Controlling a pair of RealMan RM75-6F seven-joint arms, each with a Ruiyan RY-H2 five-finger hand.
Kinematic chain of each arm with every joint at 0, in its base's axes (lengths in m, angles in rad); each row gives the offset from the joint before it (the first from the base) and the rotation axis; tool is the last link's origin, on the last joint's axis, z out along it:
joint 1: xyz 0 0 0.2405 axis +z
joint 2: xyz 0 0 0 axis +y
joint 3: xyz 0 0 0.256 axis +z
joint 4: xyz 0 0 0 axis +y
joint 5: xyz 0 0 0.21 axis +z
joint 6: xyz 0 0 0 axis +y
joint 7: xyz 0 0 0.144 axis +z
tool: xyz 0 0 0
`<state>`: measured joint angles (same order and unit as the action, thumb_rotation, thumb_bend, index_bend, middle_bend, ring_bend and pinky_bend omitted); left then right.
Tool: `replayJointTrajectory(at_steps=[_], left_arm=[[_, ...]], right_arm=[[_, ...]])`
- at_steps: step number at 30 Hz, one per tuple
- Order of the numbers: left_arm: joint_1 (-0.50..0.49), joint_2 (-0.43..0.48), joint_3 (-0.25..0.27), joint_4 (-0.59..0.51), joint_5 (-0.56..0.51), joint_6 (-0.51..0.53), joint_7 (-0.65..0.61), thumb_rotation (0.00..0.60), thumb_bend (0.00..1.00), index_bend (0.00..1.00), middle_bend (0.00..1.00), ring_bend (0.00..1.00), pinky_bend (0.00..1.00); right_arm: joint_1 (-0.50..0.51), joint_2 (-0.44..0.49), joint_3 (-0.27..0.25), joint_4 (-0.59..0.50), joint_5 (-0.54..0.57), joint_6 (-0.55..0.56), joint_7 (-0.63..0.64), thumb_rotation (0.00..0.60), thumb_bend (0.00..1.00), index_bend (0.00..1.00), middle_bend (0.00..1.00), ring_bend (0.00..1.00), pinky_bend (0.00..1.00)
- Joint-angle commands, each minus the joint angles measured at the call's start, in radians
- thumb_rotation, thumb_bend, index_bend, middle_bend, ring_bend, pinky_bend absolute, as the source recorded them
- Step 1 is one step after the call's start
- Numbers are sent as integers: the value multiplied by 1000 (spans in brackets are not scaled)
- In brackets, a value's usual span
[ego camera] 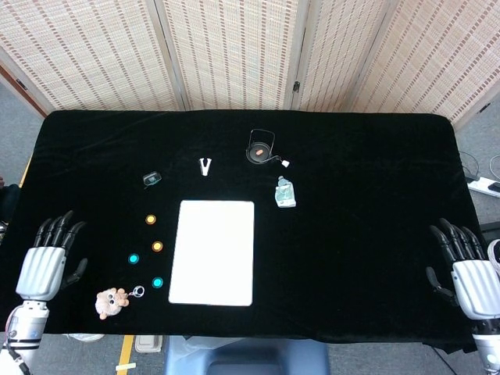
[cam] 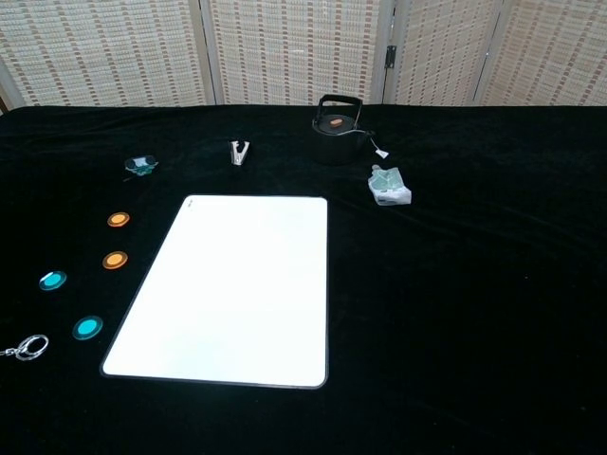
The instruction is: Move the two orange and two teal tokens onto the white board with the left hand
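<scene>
Plush toy (ego camera: pixel 111 301) and keyring (ego camera: pixel 138 291) near empty, spread left hand (ego camera: pixel 47 262) and tokens (ego camera: pixel 157 246).

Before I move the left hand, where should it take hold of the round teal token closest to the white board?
Pinch the round teal token across its rim from above: it lies flat on the black cloth. Bring the left hand in from its own side, away from the white board.

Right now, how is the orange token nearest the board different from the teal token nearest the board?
The orange token is orange; the teal token is blue-green. The orange token lies farther up the table, while the teal token lies nearer the robot, close to the keyring. Both are small round discs lying flat on the black cloth, left of the white board, untouched.
</scene>
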<state>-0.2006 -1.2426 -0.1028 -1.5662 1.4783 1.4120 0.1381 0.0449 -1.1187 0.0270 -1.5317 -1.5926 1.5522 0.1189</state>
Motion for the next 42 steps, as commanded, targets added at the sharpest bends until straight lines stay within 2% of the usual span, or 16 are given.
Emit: replayJointTrajectory(at_steps=[1, 3, 12, 22, 42], left_arm=[[-60, -13, -22, 39, 14, -64, -47, 600, 425, 283, 28, 0, 0], [-98, -21, -34, 66, 15, -107, -83, 600, 427, 330, 53, 0, 0], [-264, -117, -70, 260, -24, -315, -172, 600, 434, 417, 104, 22, 0], [-381, -235, -78, 432, -113, -499, -198, 600, 432, 405, 106, 28, 0], [-467, -357, -71, 546, -197, -586, -121, 600, 430, 432, 106, 22, 0]], right_arm=[[-1, 0, 0, -1, 0, 1, -1, 600, 511, 0, 1, 34, 0], [-4, 1, -1, -2, 0, 5, -2, 600, 510, 0, 1, 34, 0], [-11, 5, 0, -9, 6, 10, -9, 600, 510, 0, 1, 34, 0], [-13, 12, 2, -22, 9, 8, -19, 600, 511, 0, 1, 33, 0], [-20, 11, -2, -9, 13, 5, 0, 600, 511, 0, 1, 34, 0]])
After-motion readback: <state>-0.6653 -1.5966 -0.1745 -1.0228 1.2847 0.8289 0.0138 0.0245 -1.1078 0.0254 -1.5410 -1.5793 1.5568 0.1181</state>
